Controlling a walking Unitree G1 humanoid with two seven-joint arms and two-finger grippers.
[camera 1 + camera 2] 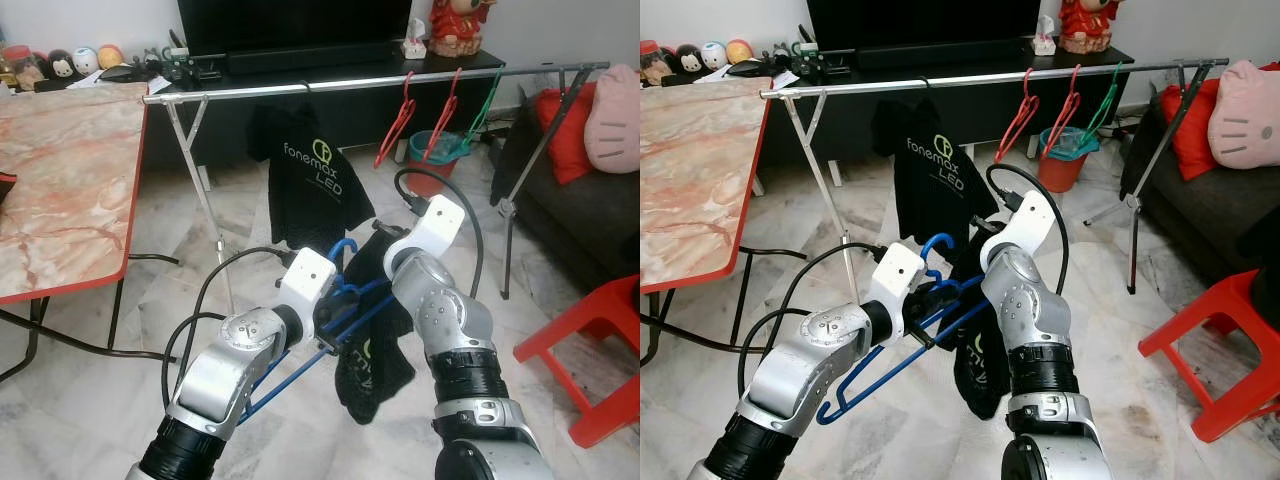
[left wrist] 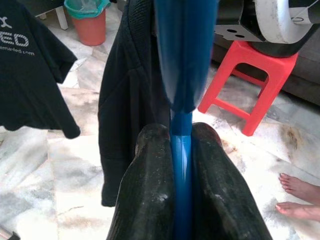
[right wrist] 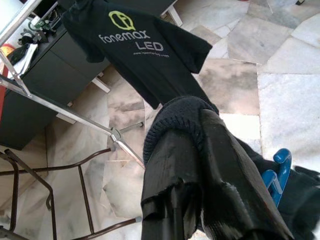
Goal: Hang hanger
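Left tool (image 2: pixel 182 165): its two black fingers (image 2: pixel 150 190) are clamped on the bar of a blue hanger (image 1: pixel 902 352), with the bar running straight between them in the left wrist view. Right tool (image 3: pixel 200 165): its black fingers (image 3: pixel 172 165) are closed on the collar of a black garment (image 1: pixel 975 365), pinching the dark knitted fabric.

The blue hanger is held low in front of the robot, well below the drying rail (image 1: pixel 380 80). Its hook (image 1: pixel 343 250) points up between the two wrists, and its long arm slants down under the left forearm. The black garment hangs from the right tool, behind the hanger and trailing below both wrists toward the marble floor (image 1: pixel 120 400).

On the rail hangs a black T-shirt (image 1: pixel 305 170) printed "fonemax LED", left of centre. Further right along the rail hang two red hangers (image 1: pixel 400 120) and a green hanger (image 1: pixel 487 100). Beneath these stands an orange bin (image 1: pixel 1060 160) with a green liner.

Left of the rail is a marble-patterned surface (image 1: pixel 60 180) with a red edge. Right of the rail are a dark sofa (image 1: pixel 590 210) with cushions and a red plastic stool (image 1: pixel 590 350). In the left wrist view, a person's bare feet (image 2: pixel 297 195) rest on the floor nearer than the stool.
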